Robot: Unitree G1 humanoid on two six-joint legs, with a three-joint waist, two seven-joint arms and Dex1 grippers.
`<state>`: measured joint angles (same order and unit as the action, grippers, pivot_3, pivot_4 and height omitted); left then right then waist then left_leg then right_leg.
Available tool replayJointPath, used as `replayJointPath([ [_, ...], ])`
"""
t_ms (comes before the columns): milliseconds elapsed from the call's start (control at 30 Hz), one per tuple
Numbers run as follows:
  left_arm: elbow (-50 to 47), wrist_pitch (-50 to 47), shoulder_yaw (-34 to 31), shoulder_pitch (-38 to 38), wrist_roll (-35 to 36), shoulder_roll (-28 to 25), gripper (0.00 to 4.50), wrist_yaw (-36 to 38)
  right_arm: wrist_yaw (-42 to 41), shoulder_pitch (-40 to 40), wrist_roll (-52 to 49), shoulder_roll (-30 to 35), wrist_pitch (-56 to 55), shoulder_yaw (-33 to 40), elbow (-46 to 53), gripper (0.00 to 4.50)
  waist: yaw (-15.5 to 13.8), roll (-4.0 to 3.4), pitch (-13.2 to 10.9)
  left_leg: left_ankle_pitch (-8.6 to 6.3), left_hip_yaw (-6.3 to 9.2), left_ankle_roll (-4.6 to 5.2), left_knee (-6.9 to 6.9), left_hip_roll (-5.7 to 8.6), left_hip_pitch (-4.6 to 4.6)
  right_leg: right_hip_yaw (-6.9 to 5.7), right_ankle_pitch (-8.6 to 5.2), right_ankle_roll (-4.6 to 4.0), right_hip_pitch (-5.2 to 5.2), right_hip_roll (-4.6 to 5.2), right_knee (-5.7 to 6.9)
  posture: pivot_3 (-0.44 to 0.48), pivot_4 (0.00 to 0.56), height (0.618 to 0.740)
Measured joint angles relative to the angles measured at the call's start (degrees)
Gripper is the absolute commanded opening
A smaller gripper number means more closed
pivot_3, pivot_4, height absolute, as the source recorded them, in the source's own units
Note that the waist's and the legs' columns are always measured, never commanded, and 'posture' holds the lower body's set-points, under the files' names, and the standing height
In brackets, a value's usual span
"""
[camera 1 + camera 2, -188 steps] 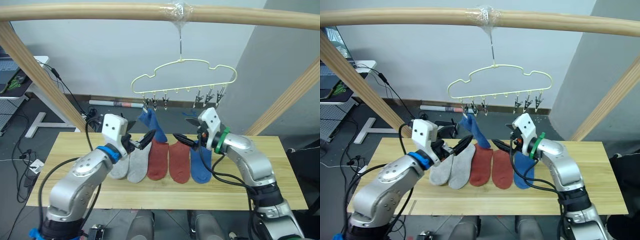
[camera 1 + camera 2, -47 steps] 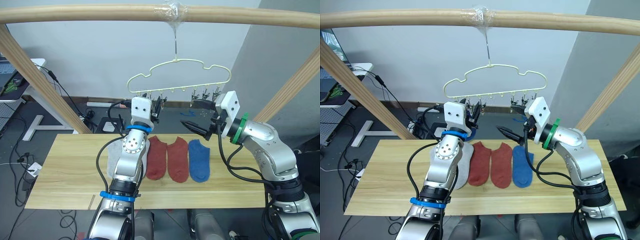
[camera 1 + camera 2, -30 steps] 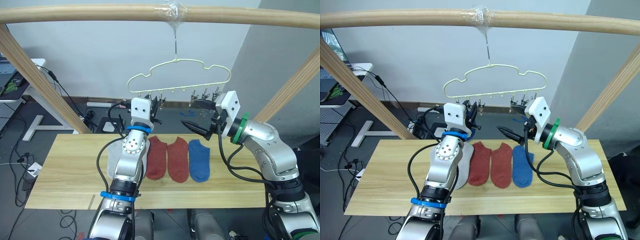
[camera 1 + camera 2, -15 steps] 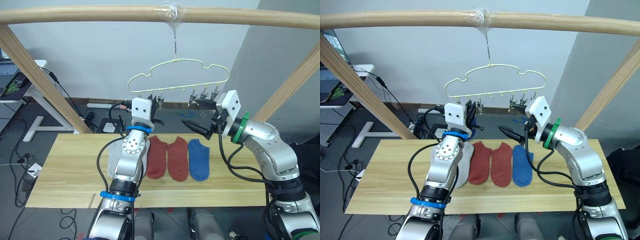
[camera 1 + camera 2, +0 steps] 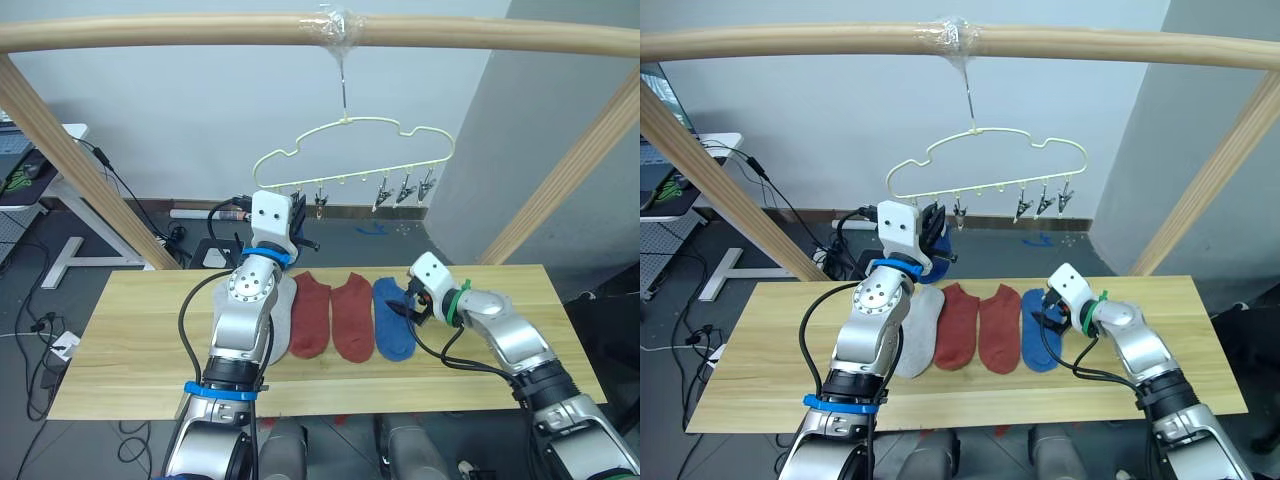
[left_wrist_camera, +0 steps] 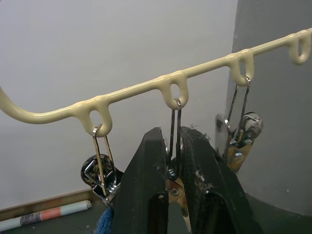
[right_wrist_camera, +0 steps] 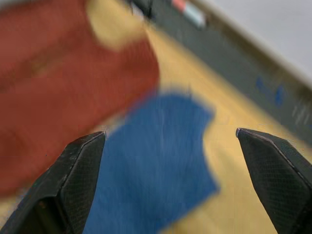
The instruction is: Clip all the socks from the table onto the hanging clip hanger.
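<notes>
Under the clip hanger (image 5: 350, 152), left hand (image 6: 171, 161) pinching a clip (image 6: 175, 183), no legible writing

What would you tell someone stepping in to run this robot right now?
Left gripper: shut on a clip of the clip hanger.
Right gripper: open, low over the blue sock on the table.
Done: one blue sock seems clipped at the hanger's left end.
Left: the table's blue sock, two red socks and the grey ones.
</notes>
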<state>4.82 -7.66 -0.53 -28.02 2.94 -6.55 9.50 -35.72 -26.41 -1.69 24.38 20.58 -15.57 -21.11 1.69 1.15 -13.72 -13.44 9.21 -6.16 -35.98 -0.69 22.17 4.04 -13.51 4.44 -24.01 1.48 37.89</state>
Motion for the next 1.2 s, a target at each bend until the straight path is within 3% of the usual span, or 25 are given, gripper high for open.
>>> replayJointPath([
  [167,-0.41,-1.00,0.13,0.00,0.32,-0.01,0.13,0.24,0.58,-3.82,2.41,-3.81,-4.03,-0.26,-11.28,4.50,0.24,0.00,0.00,0.00,0.00,0.00,0.02,-0.01,-0.03,0.02,0.01,-0.03,-0.02,-0.02,0.03,0.066,0.208,0.740],
  [333,-1.17,-1.40,0.11,0.36,0.30,-0.46,0.13,0.42,0.39,-5.08,3.32,-5.31,-5.36,-0.27,-14.32,4.50,0.11,0.00,0.00,0.00,0.01,0.00,0.01,-0.01,-0.03,0.02,0.01,-0.02,0.01,-0.02,0.02,0.082,0.210,0.740],
  [767,-2.34,-2.79,0.05,1.19,0.97,-0.93,0.13,1.29,-3.89,-0.89,7.81,-2.43,-13.02,-3.71,-11.52,0.05,0.04,-0.01,0.01,-0.01,0.04,0.00,0.00,0.00,-0.54,0.00,-0.13,0.33,0.61,-0.02,-0.11,0.080,0.207,0.740],
  [900,-2.89,-6.08,-1.57,0.94,5.64,-0.45,0.13,3.45,-5.92,1.25,7.72,1.00,-14.70,-3.55,-9.24,0.02,-0.03,-0.02,0.02,-0.01,0.05,0.00,0.01,0.00,-0.55,0.00,-0.13,0.33,0.65,-0.01,-0.14,0.080,0.207,0.740],
  [1067,-4.15,-17.87,-8.18,-1.14,19.07,0.52,0.13,6.27,-12.06,5.74,6.20,6.64,-13.93,-2.65,0.92,0.02,0.41,-0.04,0.00,-0.02,0.05,0.01,0.02,-0.01,-0.53,0.00,-0.14,0.34,0.63,-0.01,-0.16,0.081,0.209,0.740],
  [1200,-4.46,-31.30,-15.58,-3.45,33.64,2.87,0.13,5.18,-15.03,5.97,2.99,6.95,-11.64,-1.19,13.36,0.02,0.94,-0.04,0.00,-0.02,0.08,0.00,0.01,-0.03,-0.55,-0.02,-0.15,0.36,0.64,-0.03,-0.12,0.074,0.210,0.740],
])
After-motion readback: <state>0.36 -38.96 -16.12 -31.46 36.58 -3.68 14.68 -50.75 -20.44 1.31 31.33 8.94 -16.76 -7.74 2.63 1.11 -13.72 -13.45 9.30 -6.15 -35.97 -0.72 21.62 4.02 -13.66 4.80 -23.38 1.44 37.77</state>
